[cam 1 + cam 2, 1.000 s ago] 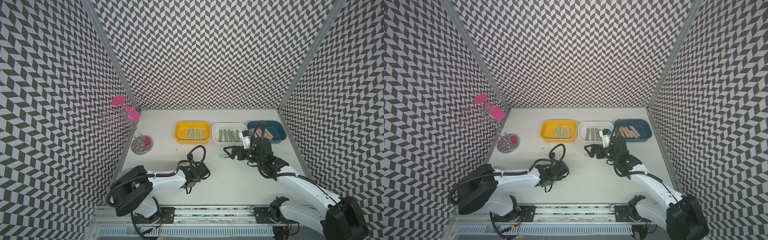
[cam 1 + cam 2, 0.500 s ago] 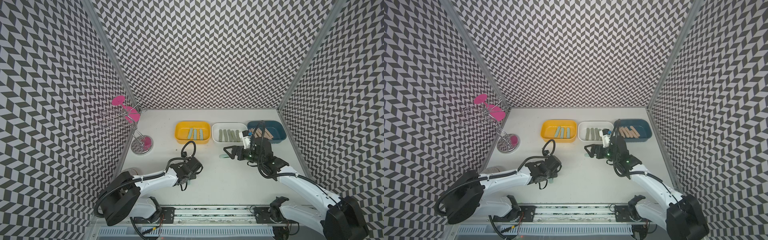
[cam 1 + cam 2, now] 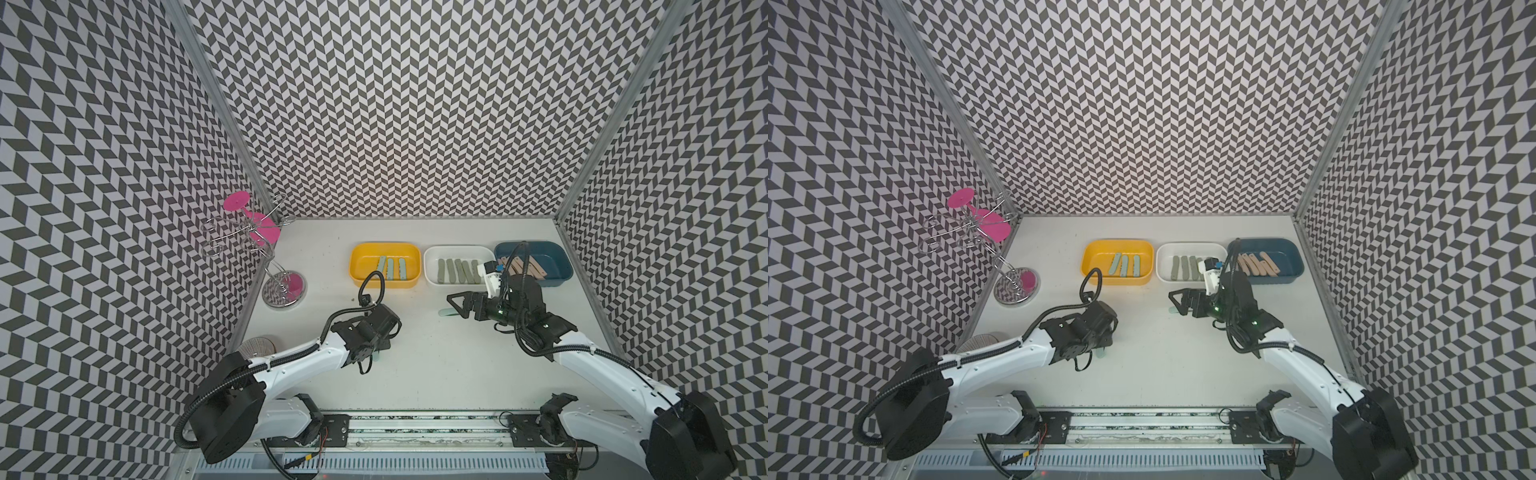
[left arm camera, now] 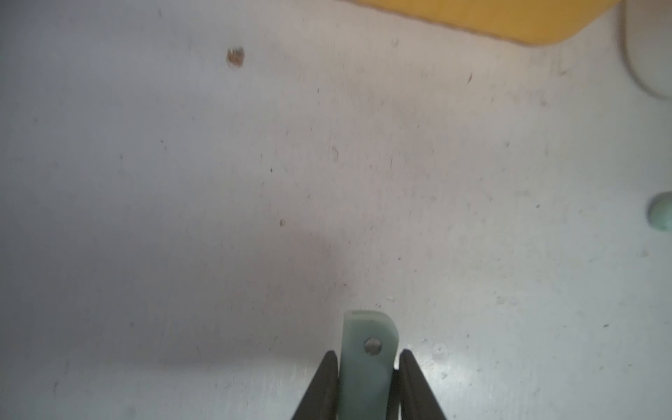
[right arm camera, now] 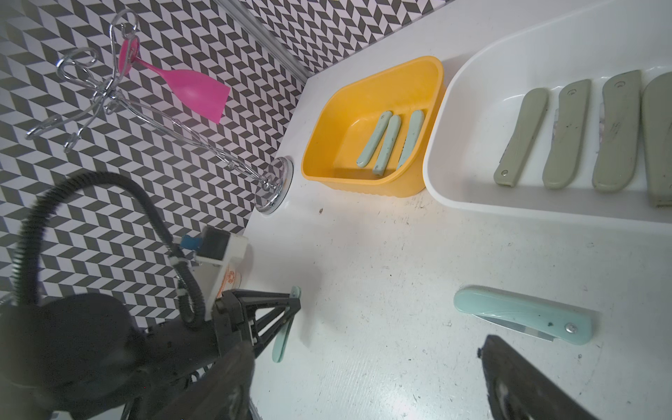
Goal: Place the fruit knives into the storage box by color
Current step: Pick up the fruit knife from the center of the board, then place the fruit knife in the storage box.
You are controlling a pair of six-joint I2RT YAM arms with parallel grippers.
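Left gripper (image 4: 368, 354): narrow, pinching held knife (image 4: 367, 338), mint, upright, in front of yellow bin (image 3: 361, 257).
Right gripper (image 5: 367, 349): wide, empty, over loose knife (image 5: 523, 320), mint, flat on table near white bin (image 3: 457, 249).
Yellow bin: three mint knives (image 3: 390, 268).
White bin: sage knives (image 3: 457, 271), side by side.
Blue bin (image 3: 557, 257): peach knives (image 3: 528, 266).

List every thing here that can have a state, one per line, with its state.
left gripper, shut on the held knife, mint-blue
right gripper, open, empty
loose knife, mint-blue, flat on the table, blade edge showing
yellow box, holds three mint-blue knives
white box, holds grey-green knives
blue box, holds peach-pink knives
pink goblet, hanging upside down on the wire rack
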